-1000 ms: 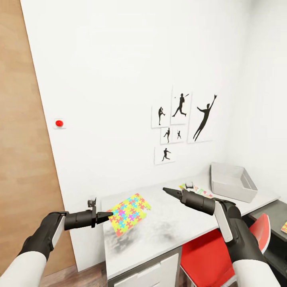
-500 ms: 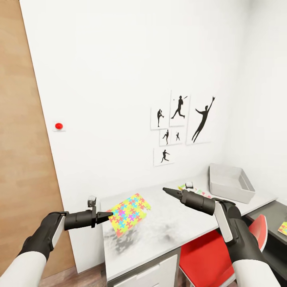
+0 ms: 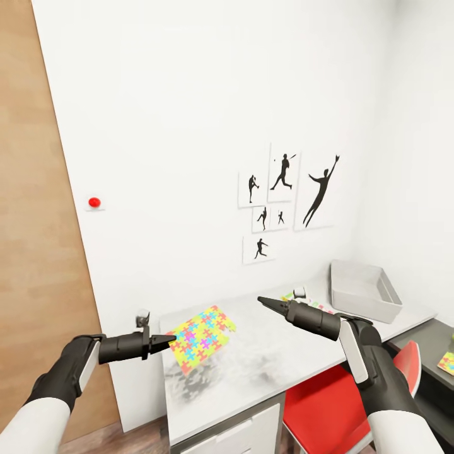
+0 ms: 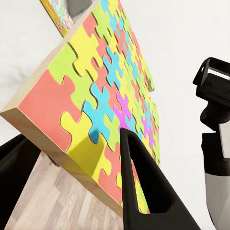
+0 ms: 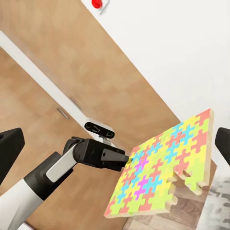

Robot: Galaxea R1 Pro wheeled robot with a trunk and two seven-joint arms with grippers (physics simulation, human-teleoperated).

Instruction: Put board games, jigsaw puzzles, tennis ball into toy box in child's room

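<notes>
My left gripper (image 3: 171,340) is shut on the near edge of a jigsaw puzzle (image 3: 202,335), a bright sheet held tilted over the left end of the table (image 3: 271,359). In the left wrist view the puzzle (image 4: 105,96) sits between the two fingers (image 4: 143,191). My right gripper (image 3: 263,302) hovers above the middle of the table, open and holding nothing; its fingers (image 5: 9,153) stand wide apart. The pale grey toy box (image 3: 364,291) stands at the table's far right by the wall. Small colourful flat items (image 3: 301,296) lie behind the right gripper. Another colourful sheet (image 3: 446,362) lies on the dark end section.
A red chair (image 3: 328,397) is tucked under the table below my right arm. A wooden door (image 3: 31,252) stands at the left, beside a white wall with a red button (image 3: 94,202) and silhouette posters (image 3: 287,195). White drawers (image 3: 239,429) sit under the tabletop.
The whole picture has shifted slightly, so the camera moved. Both arms and the held puzzle keep nearly the same pose.
</notes>
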